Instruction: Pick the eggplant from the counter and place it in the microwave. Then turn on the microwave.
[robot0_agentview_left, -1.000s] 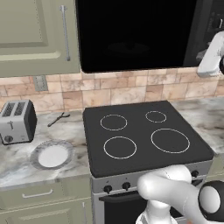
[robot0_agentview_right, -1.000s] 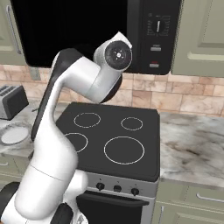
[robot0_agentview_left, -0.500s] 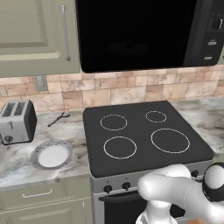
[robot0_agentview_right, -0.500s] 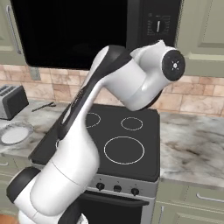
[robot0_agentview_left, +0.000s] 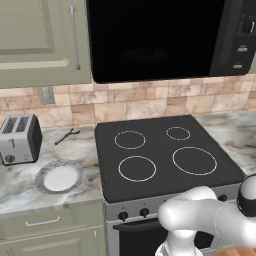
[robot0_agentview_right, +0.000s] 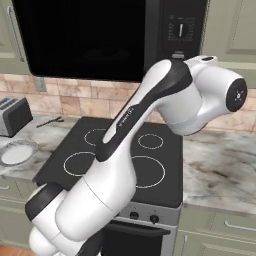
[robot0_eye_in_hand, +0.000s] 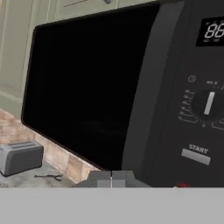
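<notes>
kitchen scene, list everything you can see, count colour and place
microwave: 1, black, above the stove, door shut
start button: 1, grey, microwave panel, under the knob
stove: 1, black, four rings, mid counter
counter: 1, grey-white marble, both sides of stove
toaster: 1, silver, counter far left
plate: 1, white-grey, counter in front of toaster
utensil: 1, dark, by the backsplash
cabinet: 1, sage green, left of microwave
gripper: 1, dark, shut, empty, facing the microwave panel

microwave (robot0_agentview_left: 155, 40): black, glossy door closed, mounted above the stovetop, control panel with knob and START button at right | bench (robot0_agentview_left: 20, 180): grey-white marbled stone
</notes>
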